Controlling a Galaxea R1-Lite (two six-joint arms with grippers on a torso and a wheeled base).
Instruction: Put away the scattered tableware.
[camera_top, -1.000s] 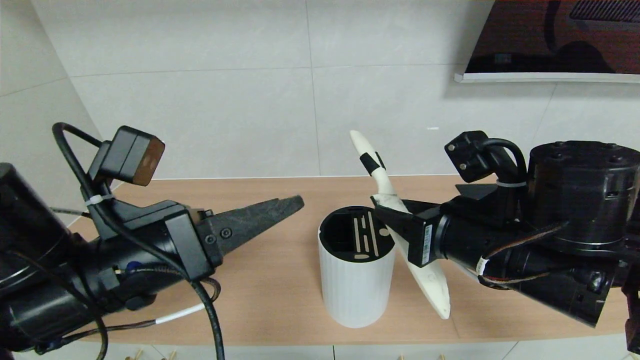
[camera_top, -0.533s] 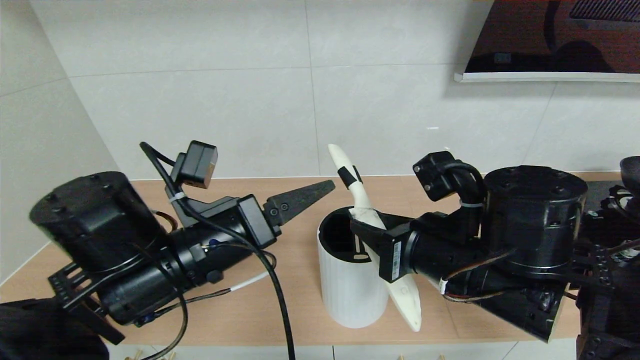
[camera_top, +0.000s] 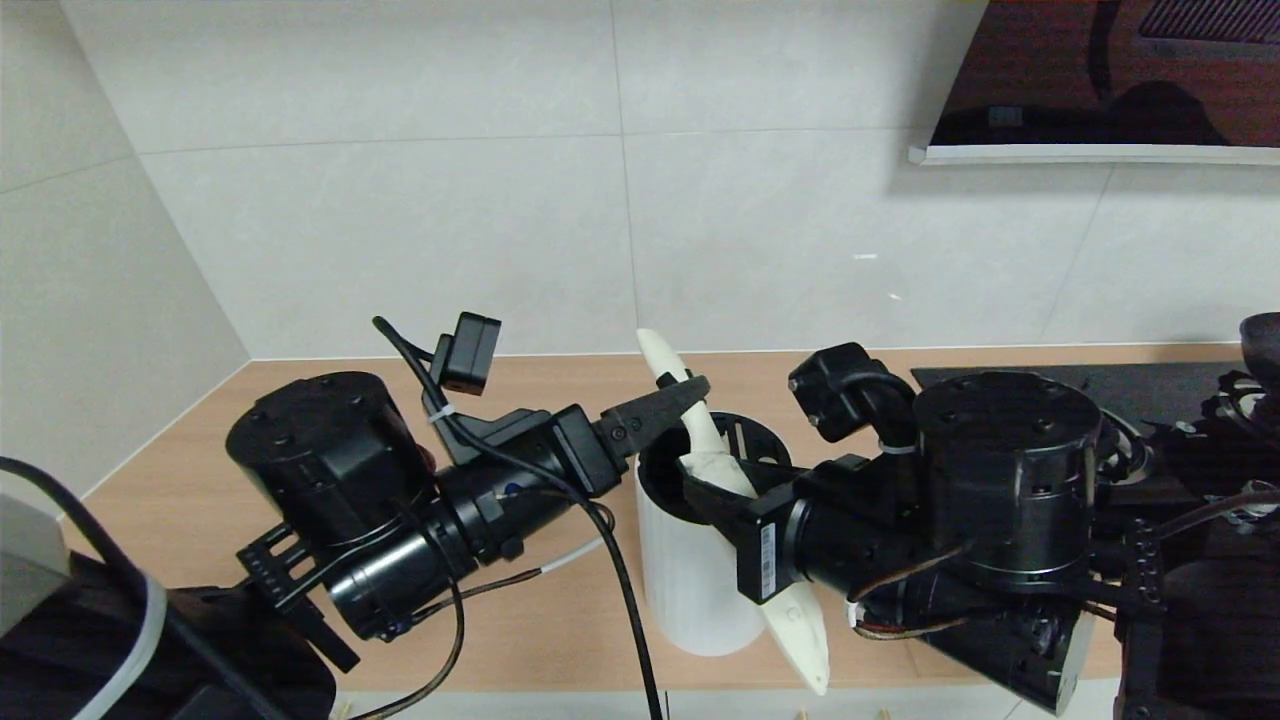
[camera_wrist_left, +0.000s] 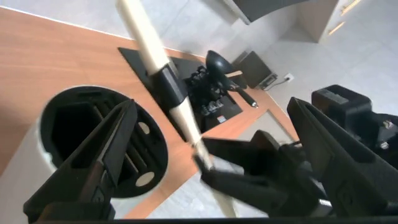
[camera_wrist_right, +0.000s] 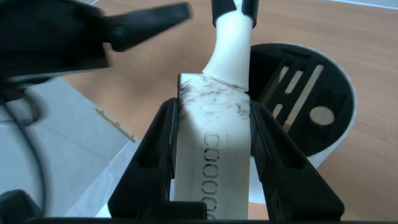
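My right gripper (camera_top: 728, 482) (camera_wrist_right: 214, 155) is shut on a white spatula (camera_top: 800, 630) (camera_wrist_right: 231, 37) held tilted, handle up. The handle, with its black band (camera_wrist_left: 166, 87), rises over the rim of the white cylindrical holder (camera_top: 695, 580) (camera_wrist_left: 25, 146) (camera_wrist_right: 339, 134); the blade hangs down in front of the holder's right side. The holder has a black slotted inside and stands near the wooden counter's front edge. My left gripper (camera_top: 680, 400) (camera_wrist_left: 211, 106) is open, one finger on each side of the spatula's handle, just above the holder's mouth.
A black stove top is set in the counter at the right, with dark utensils (camera_wrist_left: 214, 78) on it. The tiled wall stands close behind. The counter's (camera_top: 200, 430) front edge runs just before the holder.
My left gripper has come in from the left and now straddles the spatula's handle. The right gripper has carried the spatula leftward and lower, over the holder's rim.
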